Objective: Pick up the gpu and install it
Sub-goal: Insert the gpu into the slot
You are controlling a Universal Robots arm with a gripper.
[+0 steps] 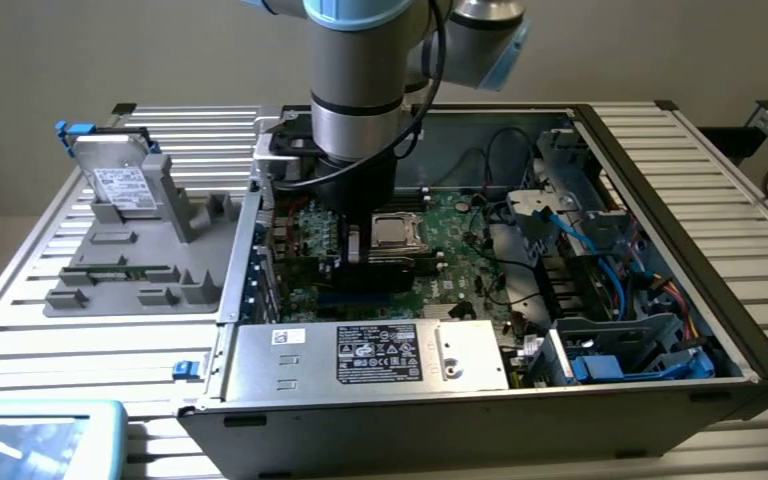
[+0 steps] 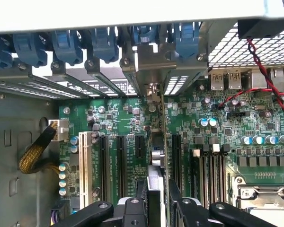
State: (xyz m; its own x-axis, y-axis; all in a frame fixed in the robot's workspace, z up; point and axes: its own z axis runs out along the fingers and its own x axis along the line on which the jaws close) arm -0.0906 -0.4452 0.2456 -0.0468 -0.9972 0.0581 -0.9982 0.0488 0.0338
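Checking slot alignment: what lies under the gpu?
The green motherboard lies under the gpu, with black expansion slots on either side of it. The gripper holds the card edge-on; the slot right beneath is covered by the card itself.

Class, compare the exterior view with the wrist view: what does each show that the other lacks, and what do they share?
Exterior view: a silver drive on a grey tray beside the case, and the labelled power supply. Wrist view: blue slot clips and a yellow cable bundle. Shared: the green motherboard, with the claw gripping the gpu over it.
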